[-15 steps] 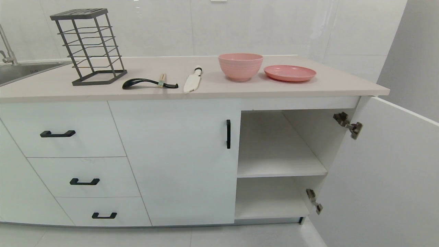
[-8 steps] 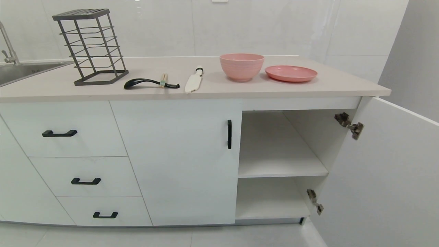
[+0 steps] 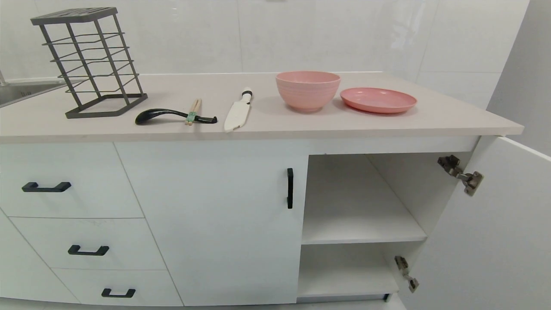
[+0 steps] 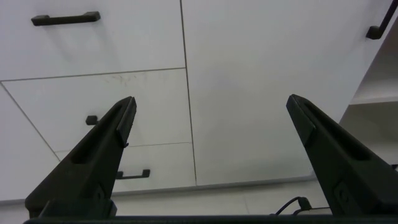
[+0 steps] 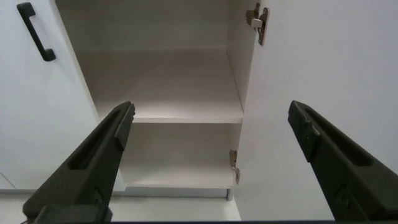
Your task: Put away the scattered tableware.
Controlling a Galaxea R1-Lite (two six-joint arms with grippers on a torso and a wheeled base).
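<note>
End effectors both low, in front of the cupboards: left end effector spread wide and empty, facing the drawers; right end effector likewise wide and empty, facing the open cabinet. Up on the desk we see all the tableware: pink bowl upright, just beside the flat pink plate; white knife near the front edge; black spoon with chopsticks lying across its handle, next to a wire rack. We judge bowl and plate light, rigid, smooth: pinch at the rim. Knife: take by the far handle end. Chopsticks thin, likely to roll; spoon handle curved, so grab mid-handle and expect slipping.
</note>
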